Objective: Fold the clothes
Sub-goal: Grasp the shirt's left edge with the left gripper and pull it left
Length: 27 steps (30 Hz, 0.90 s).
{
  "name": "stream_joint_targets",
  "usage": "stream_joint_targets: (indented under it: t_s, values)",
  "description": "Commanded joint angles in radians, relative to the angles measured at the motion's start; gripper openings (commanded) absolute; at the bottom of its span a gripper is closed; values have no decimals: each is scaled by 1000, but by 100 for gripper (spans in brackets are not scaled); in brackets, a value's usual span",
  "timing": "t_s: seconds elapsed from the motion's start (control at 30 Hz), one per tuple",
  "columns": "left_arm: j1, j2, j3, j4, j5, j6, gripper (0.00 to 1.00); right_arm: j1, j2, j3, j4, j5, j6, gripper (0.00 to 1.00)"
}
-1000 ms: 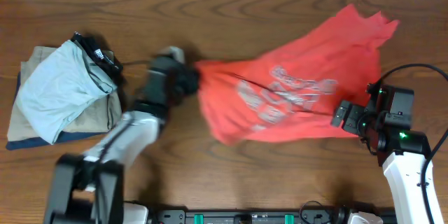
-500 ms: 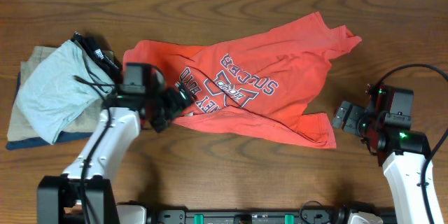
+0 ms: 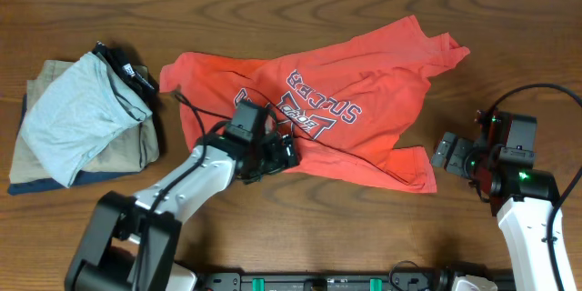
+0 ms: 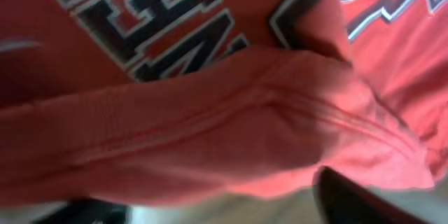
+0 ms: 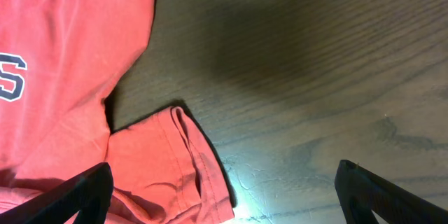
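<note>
The coral-red T-shirt (image 3: 373, 73) lies spread across the table's middle, chest lettering (image 3: 309, 109) facing up and reading upside down. My left gripper (image 3: 280, 155) sits low over its near edge, just below the lettering. In the left wrist view a thick fold of the shirt (image 4: 210, 126) fills the frame, and my left gripper (image 4: 220, 204) is open, its dark fingertips wide apart just short of the fold. My right gripper (image 3: 447, 153) is open beside the shirt's lower right corner. In the right wrist view that corner (image 5: 175, 171) lies on the table between the fingers of my right gripper (image 5: 224, 203).
A pile of folded garments stands at the far left, light grey (image 3: 73, 118) on top of tan (image 3: 136, 145) and navy. A small dark thing (image 3: 123, 62) rests on its back corner. Bare wood (image 5: 315, 77) lies right of the shirt.
The left gripper let go of the bunched shirt, which now lies spread flat. The left arm then swung right to the shirt's near edge. The right arm has not moved.
</note>
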Motion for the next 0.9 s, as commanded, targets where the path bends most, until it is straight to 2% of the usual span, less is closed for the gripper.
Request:
stream_joint_targets:
  t_s: [0.0, 0.03, 0.07, 0.2, 0.33, 0.47, 0.5, 0.57, 0.6, 0.63, 0.73, 0.87]
  values:
    - [-7, 60, -7, 5, -43, -9, 28, -4, -7, 6, -1, 13, 9, 99]
    - [-2, 66, -7, 0, -43, -9, 12, -4, -7, 6, -2, 13, 9, 99]
    - [5, 66, -7, -11, -44, -9, 6, -4, -7, 6, -2, 13, 9, 99]
    - [92, 40, -3, -89, -92, 8, 6, -4, -7, 6, -1, 14, 9, 99]
    - [285, -8, 61, -171, -171, 119, 6, -4, -7, 6, -1, 14, 9, 99]
    - [496, -36, 177, -272, -131, 131, 6, -4, -7, 6, -1, 13, 10, 99]
    - [526, -40, 196, -298, -97, 131, 22, -4, -7, 6, -1, 13, 9, 99]
    - [567, -47, 212, -346, 11, 131, 61, -4, -7, 6, -1, 13, 10, 99]
    - [573, -47, 211, -373, 67, 131, 70, -4, -5, 6, 0, 13, 10, 99]
    - [571, -47, 211, -404, 107, 132, 74, -4, -3, 6, 0, 13, 10, 99]
    - [512, -47, 204, -500, 146, 132, 79, -4, 5, 6, 0, 13, 10, 99]
    - [354, -46, 184, -519, 146, 134, 79, -4, 13, 6, 0, 13, 10, 99]
